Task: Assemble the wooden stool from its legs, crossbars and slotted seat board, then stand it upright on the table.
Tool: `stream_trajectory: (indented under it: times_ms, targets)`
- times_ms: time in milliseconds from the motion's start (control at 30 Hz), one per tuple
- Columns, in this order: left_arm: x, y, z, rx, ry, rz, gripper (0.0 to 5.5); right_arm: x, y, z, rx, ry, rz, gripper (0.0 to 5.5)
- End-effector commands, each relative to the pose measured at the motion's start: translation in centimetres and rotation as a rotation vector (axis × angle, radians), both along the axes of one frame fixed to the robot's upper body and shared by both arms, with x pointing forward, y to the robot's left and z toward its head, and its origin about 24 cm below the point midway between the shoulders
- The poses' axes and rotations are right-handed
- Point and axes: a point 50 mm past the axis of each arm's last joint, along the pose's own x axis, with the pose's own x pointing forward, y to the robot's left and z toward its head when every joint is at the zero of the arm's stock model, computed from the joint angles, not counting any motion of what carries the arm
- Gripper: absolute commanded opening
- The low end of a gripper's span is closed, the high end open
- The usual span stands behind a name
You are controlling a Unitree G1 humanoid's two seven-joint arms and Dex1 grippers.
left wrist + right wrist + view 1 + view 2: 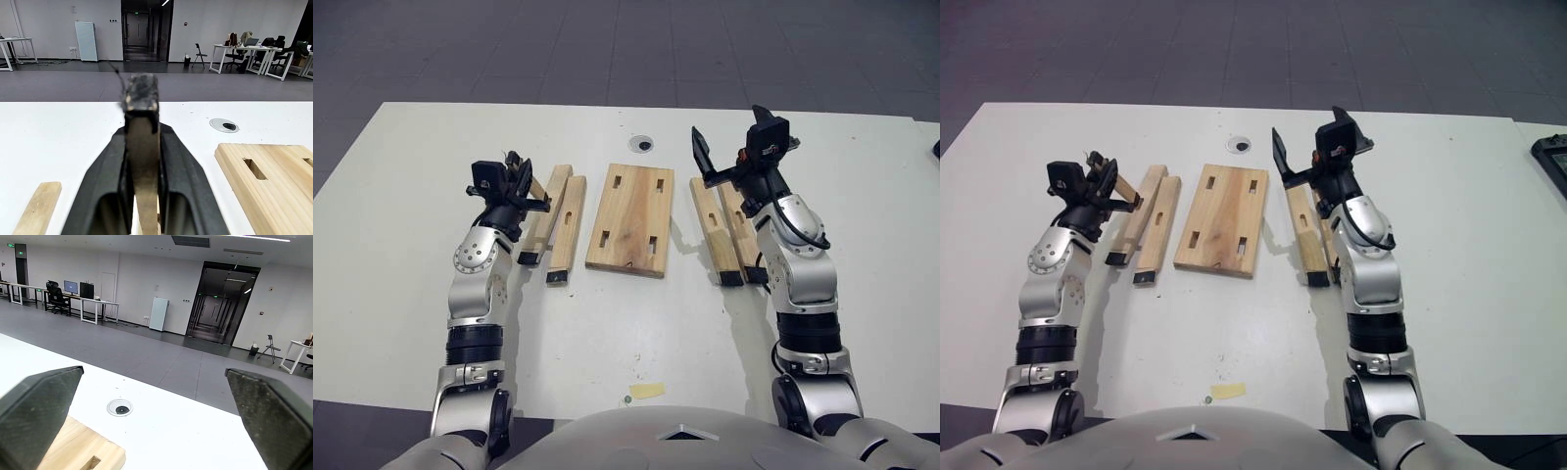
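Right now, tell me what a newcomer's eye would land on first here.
The slotted board lies flat in the middle of the table. The right gripper stands wide open, raised by the far ends of the right legs. The left gripper is shut on a slim wooden bar, next to the left legs.

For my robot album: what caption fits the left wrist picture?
Left gripper clamps a black-tipped wooden piece beside the slotted seat board.
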Motion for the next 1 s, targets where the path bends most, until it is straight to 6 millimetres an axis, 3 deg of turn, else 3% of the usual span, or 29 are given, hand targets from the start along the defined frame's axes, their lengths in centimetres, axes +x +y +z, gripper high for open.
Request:
stream_trajectory:
  times_ms: [33, 333, 633, 1000]
  targets:
    - [-0.3, -0.4, -0.7, -0.018, 0.035, -0.014, 0.42, 0.1, -0.1, 0.0, 0.006, 0.006, -0.01, 5.4]
    - [-0.2, 0.0, 0.4, -0.046, 0.012, -0.004, 0.42, 0.0, -0.2, -0.2, 0.011, 0.013, -0.022, 5.4]
    - [0.0, -0.9, 1.7, -0.051, -0.019, -0.033, 0.42, -0.2, -0.3, -0.5, 0.018, 0.022, -0.037, 5.4]
    - [-0.2, -0.5, 0.3, -0.049, 0.037, -0.006, 0.42, -0.1, -0.4, -0.7, 0.019, 0.029, -0.042, 5.4]
